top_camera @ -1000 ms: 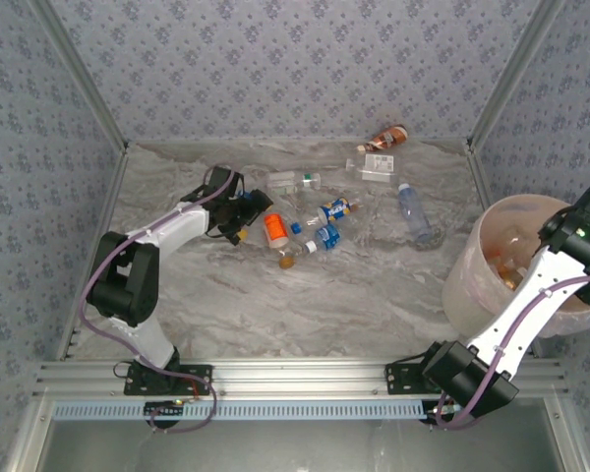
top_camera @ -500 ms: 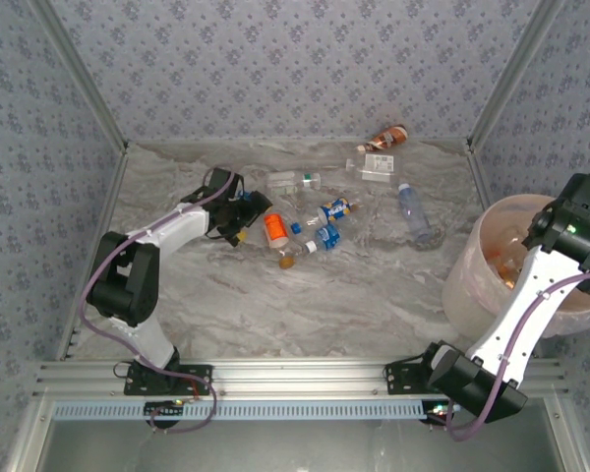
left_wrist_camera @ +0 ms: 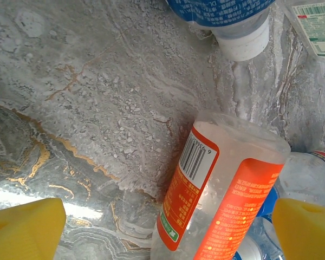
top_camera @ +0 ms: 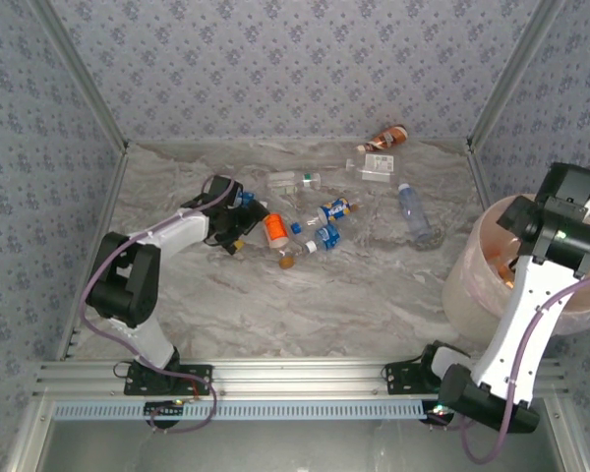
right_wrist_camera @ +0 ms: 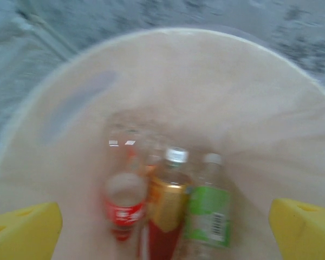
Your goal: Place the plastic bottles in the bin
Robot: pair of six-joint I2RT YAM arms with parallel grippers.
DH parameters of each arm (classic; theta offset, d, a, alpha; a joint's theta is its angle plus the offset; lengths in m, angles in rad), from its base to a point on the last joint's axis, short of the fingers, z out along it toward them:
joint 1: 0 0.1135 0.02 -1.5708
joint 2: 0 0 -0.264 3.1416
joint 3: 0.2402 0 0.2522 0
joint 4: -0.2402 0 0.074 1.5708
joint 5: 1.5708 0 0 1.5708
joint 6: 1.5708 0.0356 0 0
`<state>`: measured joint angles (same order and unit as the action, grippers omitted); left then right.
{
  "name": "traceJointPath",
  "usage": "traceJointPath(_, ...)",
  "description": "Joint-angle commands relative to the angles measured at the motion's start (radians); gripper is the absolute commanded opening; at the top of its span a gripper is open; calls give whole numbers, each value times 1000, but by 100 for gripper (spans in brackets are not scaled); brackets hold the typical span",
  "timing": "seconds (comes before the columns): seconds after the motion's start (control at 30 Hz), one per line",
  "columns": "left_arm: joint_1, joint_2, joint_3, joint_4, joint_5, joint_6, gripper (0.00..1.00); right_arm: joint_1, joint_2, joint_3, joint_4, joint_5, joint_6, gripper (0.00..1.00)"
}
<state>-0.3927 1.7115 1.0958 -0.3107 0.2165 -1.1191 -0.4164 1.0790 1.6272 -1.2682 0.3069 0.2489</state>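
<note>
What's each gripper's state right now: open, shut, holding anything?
Left gripper: open, holding nothing; orange bottle lies in its gap.
Right gripper: open, empty, above the bin.

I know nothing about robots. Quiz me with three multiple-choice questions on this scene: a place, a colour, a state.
1. Where is the bin? A left side; B right side; C middle.
2. Label colour of the bottle before the left tool? A orange; B purple; C black.
3. The right tool over the bin is: A open; B shut; C gripping a bottle.
Answers: B, it stands at the table's right edge; A, its label is orange; A, its yellow fingers stand wide apart, empty.
</note>
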Motion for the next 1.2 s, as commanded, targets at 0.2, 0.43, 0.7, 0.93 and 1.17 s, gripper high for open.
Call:
traceJointPath(0.2,-20,-88,-32,32,-29,-10,98,329,-77,-65,303,-270,186,100)
traceJointPath(0.43,-82,-117,-48,36,-80,-56,98,595,-56,-204,509,-302,133,100)
traceJointPath(0.7,-144,-75,-35,93,-77,-141,98,788,-47,-381,769,-241,117,100)
traceJointPath(0.93,-184,33,151,-110,-257,68,98,875,-40,-469,825,-196,122,100)
traceJointPath(1.17,-267,75,191,-199,-368,90,98,886,-30,-480,800,-146,127,100)
